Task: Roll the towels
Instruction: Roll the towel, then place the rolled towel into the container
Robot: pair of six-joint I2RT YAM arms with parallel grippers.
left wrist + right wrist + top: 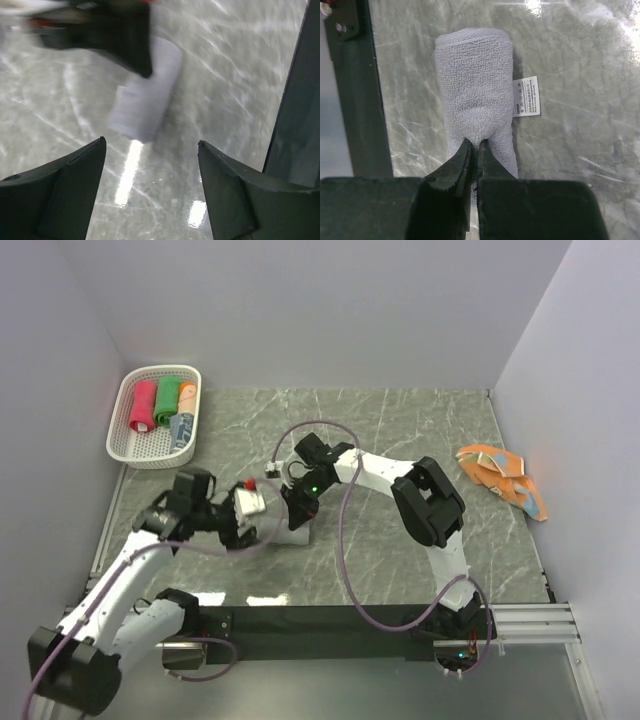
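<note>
A grey-blue towel (475, 95) lies on the table as a short roll with a white label (526, 96) at its side. My right gripper (476, 145) is shut, pinching the roll's near end. From above, the right gripper (298, 510) stands over the roll (297, 533) at the table's middle. My left gripper (150, 147) is open and empty, a little short of the same roll (147, 95), which looks blurred there. From above, the left gripper (248, 518) is just left of the roll.
A white perforated basket (122, 445) at the back left holds pink-red (143, 406), green (166, 400), orange (187, 396) and grey-blue (181, 428) rolls. A crumpled orange towel with light-blue marks (505, 478) lies by the right wall. Purple cables loop over the table's middle.
</note>
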